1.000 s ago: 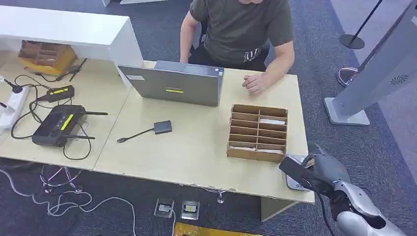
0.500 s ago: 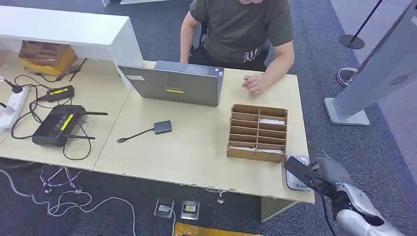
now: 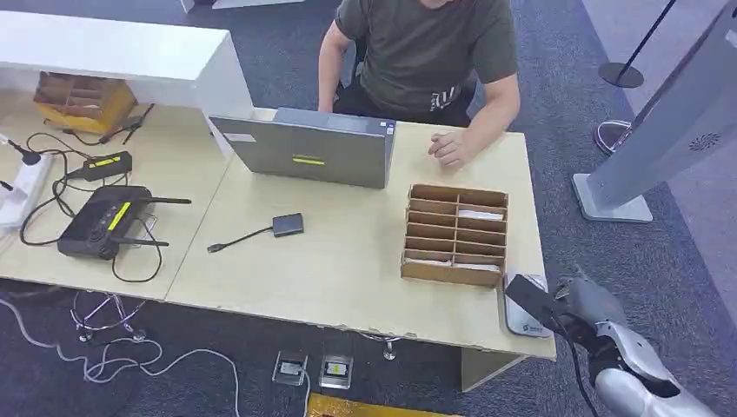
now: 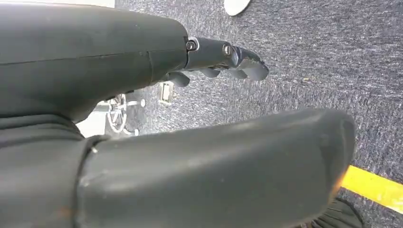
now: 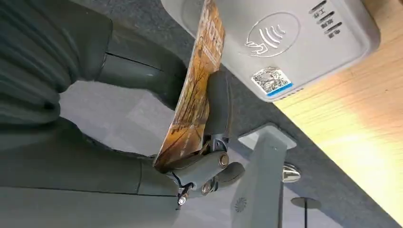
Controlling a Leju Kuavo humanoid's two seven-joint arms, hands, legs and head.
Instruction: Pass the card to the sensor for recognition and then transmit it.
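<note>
My right hand (image 3: 584, 309) hovers at the table's near right corner and grips a card (image 3: 530, 296). In the right wrist view the card (image 5: 196, 90) shows an orange printed face, pinched between thumb and fingers (image 5: 217, 111), its far edge just over the grey card sensor (image 5: 280, 42). That sensor (image 3: 524, 314) lies flat on the table corner, partly covered by the card. My left hand (image 4: 223, 57) hangs over dark carpet with its fingers apart and nothing in it.
A cardboard sorting box (image 3: 455, 234) with several slots stands just beyond the sensor. A person (image 3: 430, 61) sits across the table with a hand (image 3: 448, 148) resting by the laptop (image 3: 304, 148). A router (image 3: 102, 219), cables and an adapter (image 3: 287, 225) lie to the left.
My right hand has drifted slightly down and right with the card, uncovering more of the sensor. Nothing else on the table has moved.
</note>
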